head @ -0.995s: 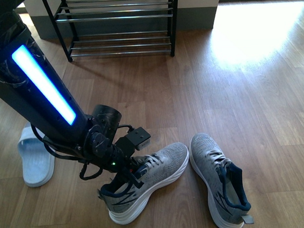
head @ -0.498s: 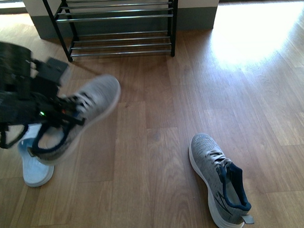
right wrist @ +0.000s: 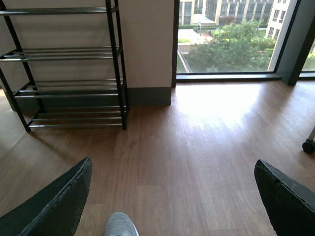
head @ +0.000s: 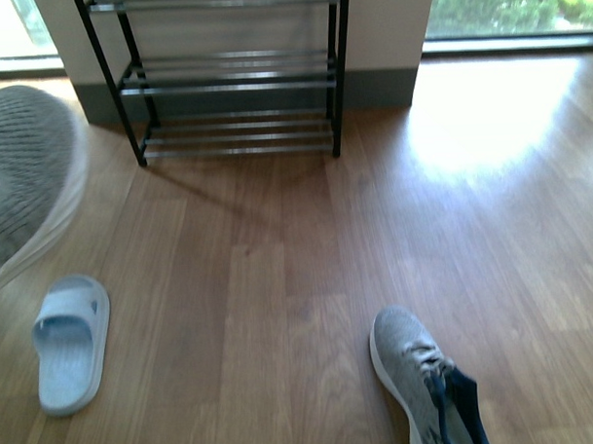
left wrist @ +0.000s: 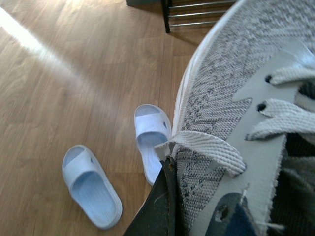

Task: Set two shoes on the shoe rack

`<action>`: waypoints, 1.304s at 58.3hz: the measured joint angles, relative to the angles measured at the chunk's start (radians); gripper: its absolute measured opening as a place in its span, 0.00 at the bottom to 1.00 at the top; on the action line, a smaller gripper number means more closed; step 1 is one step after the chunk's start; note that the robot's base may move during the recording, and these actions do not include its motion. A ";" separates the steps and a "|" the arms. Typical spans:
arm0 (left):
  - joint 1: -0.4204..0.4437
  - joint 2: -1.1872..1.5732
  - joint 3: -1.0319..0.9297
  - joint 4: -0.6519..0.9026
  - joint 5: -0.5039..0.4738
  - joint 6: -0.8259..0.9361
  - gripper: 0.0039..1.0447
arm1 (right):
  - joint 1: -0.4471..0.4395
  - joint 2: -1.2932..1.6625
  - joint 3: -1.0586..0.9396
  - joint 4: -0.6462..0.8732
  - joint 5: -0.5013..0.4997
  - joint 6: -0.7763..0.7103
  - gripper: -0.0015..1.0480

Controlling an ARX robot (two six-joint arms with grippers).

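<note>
The left tool point(left wrist: 165, 196) is shut tight on the side of the lifted shoe point(left wrist: 236, 88). That shoe is up in the air, well apart from the shoe rack point(head: 233, 78) by the wall. The right tool point(right wrist: 172, 206) is wide open and holds nothing. The other shoe point(head: 419, 374) sits on the floor point(head: 279, 281). A pale blue slipper point(head: 69, 337) lies there too.

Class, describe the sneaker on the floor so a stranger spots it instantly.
From the black shoe rack by the wall, come across the wooden floor toward the camera. The sneaker lies at the right; unlike the pale blue slipper at left, it is grey, laced and navy-lined.
</note>
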 joint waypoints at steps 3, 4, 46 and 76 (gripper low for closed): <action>-0.025 -0.215 -0.047 -0.159 -0.079 -0.028 0.01 | 0.000 0.000 0.000 0.000 0.000 0.000 0.91; -0.030 -0.308 -0.060 -0.208 -0.094 -0.034 0.01 | 0.000 0.000 0.000 0.000 0.000 0.000 0.91; -0.036 -0.466 -0.066 -0.241 -0.106 -0.053 0.01 | 0.000 0.000 0.000 0.000 0.003 0.000 0.91; -0.037 -0.465 -0.066 -0.241 -0.104 -0.053 0.01 | -0.064 0.307 0.023 0.075 -0.369 0.082 0.91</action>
